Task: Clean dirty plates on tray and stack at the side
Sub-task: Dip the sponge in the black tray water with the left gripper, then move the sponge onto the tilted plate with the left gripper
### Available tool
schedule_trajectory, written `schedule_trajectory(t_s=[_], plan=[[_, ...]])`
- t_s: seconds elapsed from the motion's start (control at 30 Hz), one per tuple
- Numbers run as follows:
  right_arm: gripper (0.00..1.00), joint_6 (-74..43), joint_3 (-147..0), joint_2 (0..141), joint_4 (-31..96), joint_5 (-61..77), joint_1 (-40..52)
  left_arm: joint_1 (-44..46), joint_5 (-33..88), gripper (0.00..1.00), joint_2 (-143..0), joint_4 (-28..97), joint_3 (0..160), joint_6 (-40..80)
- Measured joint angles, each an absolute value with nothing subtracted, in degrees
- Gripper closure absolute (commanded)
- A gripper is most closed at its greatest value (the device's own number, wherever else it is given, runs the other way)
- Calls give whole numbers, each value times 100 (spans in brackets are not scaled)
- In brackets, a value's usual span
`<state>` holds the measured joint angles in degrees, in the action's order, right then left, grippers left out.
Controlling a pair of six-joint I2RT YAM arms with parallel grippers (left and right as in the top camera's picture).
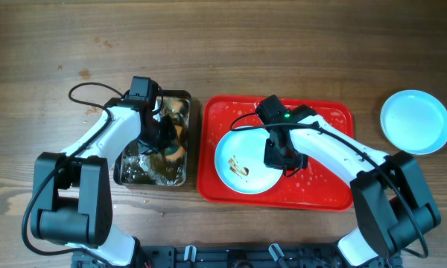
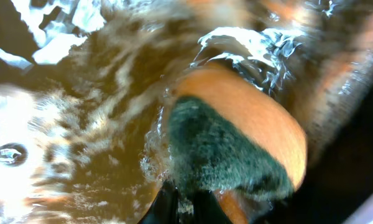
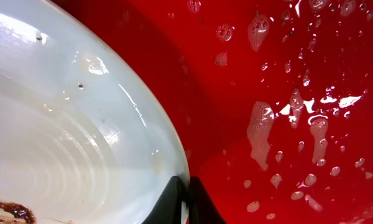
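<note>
A white plate (image 1: 242, 164) with a brown smear (image 3: 12, 211) lies on the left half of the red tray (image 1: 328, 193). My right gripper (image 1: 283, 158) is shut on this plate's right rim; the right wrist view shows one finger inside the rim and one outside, over the wet tray (image 3: 267, 74). A second, clean-looking plate (image 1: 415, 121) rests on the table at the far right. My left gripper (image 1: 164, 141) reaches down into the dark pan (image 1: 194, 112) and is shut on an orange sponge with a green scouring face (image 2: 236, 137), dipped in foamy brown water.
The dark metal pan of brownish water stands directly left of the tray. Soapy droplets cover the tray's right half (image 3: 311, 124). Bare wooden table (image 1: 283, 45) runs along the back and far left.
</note>
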<state>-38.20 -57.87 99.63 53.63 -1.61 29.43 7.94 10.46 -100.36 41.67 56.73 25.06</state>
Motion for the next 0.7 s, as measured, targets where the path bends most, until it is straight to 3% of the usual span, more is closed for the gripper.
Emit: schedule_trajectory(t_s=[0.33, 0.7], plan=[[96, -3697, -5787, 9955, 5234, -113, 2943, 810, 574, 96, -9920, 4281, 5784, 2797], [96, -3671, -5787, 9950, 5155, -40, 2943, 810, 786, 96, -8016, 5238, 6532, 2816]])
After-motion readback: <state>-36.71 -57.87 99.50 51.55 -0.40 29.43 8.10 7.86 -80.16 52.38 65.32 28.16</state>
